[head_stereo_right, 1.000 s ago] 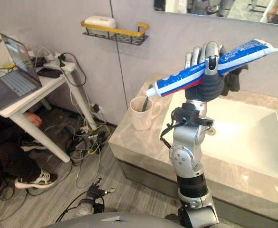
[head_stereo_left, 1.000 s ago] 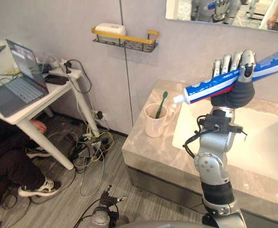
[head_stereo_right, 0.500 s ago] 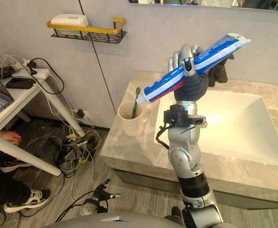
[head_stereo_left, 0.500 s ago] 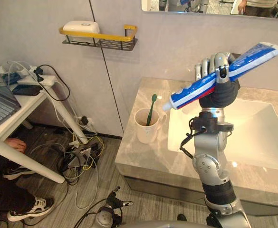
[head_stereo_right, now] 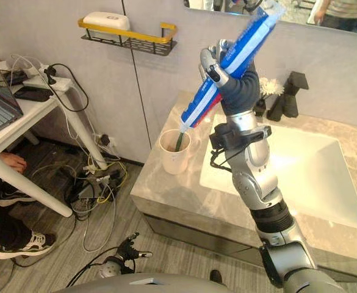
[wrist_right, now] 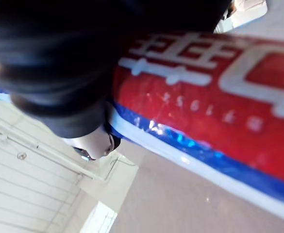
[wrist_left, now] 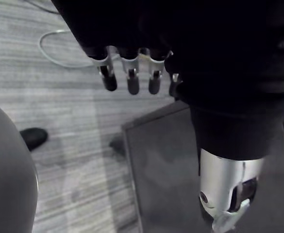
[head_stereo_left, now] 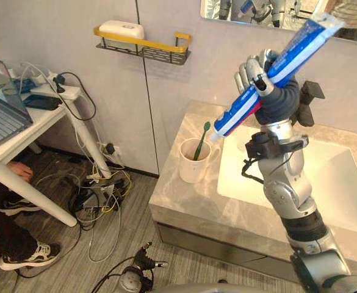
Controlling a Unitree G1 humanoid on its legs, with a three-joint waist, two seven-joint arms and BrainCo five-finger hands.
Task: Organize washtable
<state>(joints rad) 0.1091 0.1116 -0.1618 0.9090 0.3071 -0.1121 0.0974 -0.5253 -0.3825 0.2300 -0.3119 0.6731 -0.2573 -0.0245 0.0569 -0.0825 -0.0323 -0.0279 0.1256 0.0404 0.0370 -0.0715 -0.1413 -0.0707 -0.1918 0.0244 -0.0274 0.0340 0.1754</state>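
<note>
The toothpaste tube (head_stereo_left: 297,54) is held aloft in the right robot hand (head_stereo_left: 277,101), fingers and thumb curled around its middle, while the table (head_stereo_left: 190,204) lies well below. The tube is steeply tilted, crimped end high near the mirror, cap end pointed down toward the cup (head_stereo_left: 193,163) at the table's left corner. A green toothbrush (head_stereo_left: 201,139) is already leaning in that cup, and the cap is seen close to its head; whether the two touch cannot be told. The left robot hand (wrist_left: 130,73) is seen hanging over the floor, fingers relaxed and straight, nothing held. The risks can be judged from here. The tube is long and is gripped around a soft, slippery body, so a slide through the fingers is possible once the angle is steepened further. If the cap is brought down off-centre, the rim could be struck and the cup tipped or nudged toward the table's edge, which is near on that side; the floor with its cables lies beyond it. The toothbrush could also be knocked out if the cap is pushed against it instead of being lowered beside it. If the grasp is opened too high, the tube may bounce off the rim and land in the sink (head_stereo_left: 331,183) or on the floor. A hard squeeze could force paste toward the cap.
</note>
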